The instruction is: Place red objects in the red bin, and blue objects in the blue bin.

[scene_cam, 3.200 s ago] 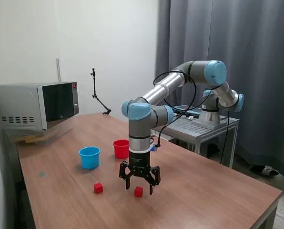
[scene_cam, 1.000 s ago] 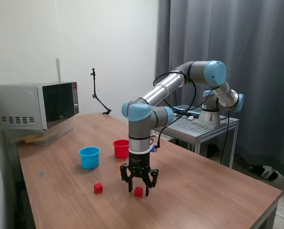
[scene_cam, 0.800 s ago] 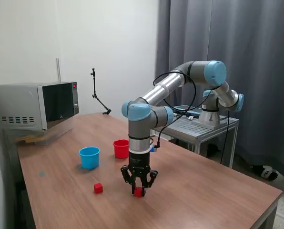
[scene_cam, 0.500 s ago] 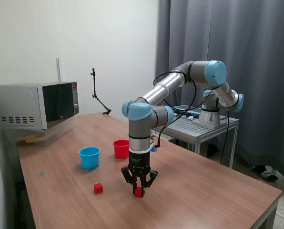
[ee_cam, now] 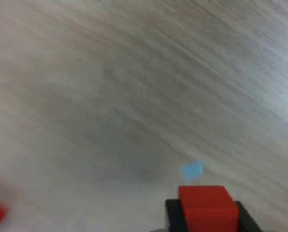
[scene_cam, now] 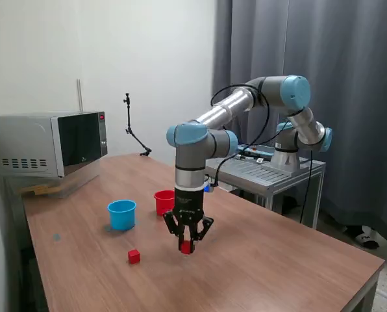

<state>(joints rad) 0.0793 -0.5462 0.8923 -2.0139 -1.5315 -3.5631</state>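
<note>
Gripper: pinched on a red cube, carried clear of the wooden table.
Held cube: between the fingertips, seen close in the wrist view.
Second red cube: on the table, below and toward the exterior view's left.
Red cup: just behind the gripper.
Light blue cup: beside the red one, farther left.

Matt wood-grain table, smooth plastic-looking red cup, light blue cup, grey cloth curtain
</note>
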